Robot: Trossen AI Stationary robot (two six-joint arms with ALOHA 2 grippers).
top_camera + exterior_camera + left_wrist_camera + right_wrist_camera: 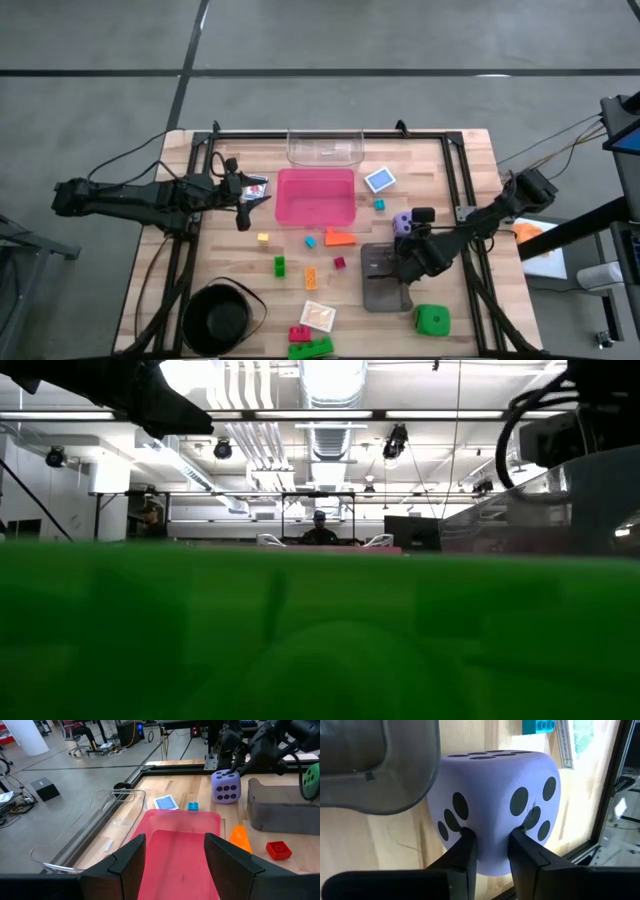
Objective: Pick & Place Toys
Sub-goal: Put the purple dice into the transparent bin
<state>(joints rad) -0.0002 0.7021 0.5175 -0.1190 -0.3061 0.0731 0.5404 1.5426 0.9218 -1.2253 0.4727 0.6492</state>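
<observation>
Right gripper [489, 851] pinching a corner of the soft purple die [495, 805] with black pips.

low view — green blur [320, 640] hides table | object unidentifiable

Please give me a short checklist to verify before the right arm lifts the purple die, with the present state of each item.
1. Right gripper is on the purple die: ok, its fingers press into the die's soft corner.
2. Grip is deep enough: not ok, only a corner is pinched, so it may slip.
3. Die is clear of the grey tray: cannot tell, the tray sits very close beside it.
4. Pink tray has free space: ok, nothing shows inside it.
5. Left gripper is out of the way: ok, it hovers open at the pink tray's edge.
6. Path over the orange brick: ok, it lies low.
</observation>
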